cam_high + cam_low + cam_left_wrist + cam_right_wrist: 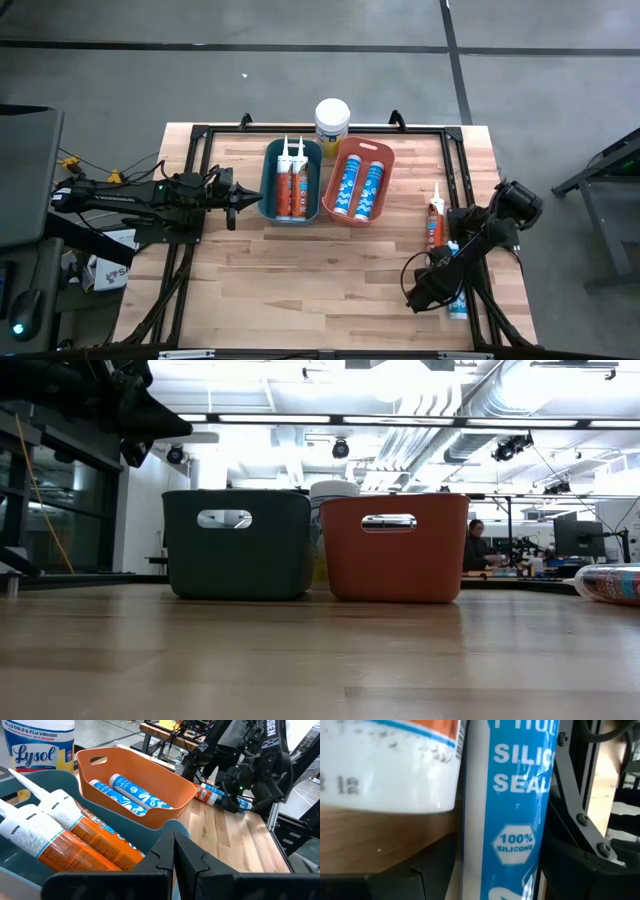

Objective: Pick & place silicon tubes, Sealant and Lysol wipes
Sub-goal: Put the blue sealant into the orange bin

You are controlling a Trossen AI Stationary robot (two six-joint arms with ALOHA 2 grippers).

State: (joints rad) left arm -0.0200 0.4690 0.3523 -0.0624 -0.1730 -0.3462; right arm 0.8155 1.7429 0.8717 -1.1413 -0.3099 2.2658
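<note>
Plainly blue silicone tube [512, 810] — white-lettered.

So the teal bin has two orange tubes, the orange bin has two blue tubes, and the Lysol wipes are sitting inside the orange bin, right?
Not quite. The Lysol wipes stand on the table behind the two bins, outside both, as the high view shows. The rest holds: two orange tubes in the teal bin, two blue tubes in the orange bin.

Two bins are sitting on the table, one teal [270, 165] and one orange [334, 170]. Each is holding two tubes, orange-and-white [291, 185] and blue [360, 186], while two more tubes [434, 222] are lying loose. One wipes canister [332, 124] is standing behind the bins.
</note>
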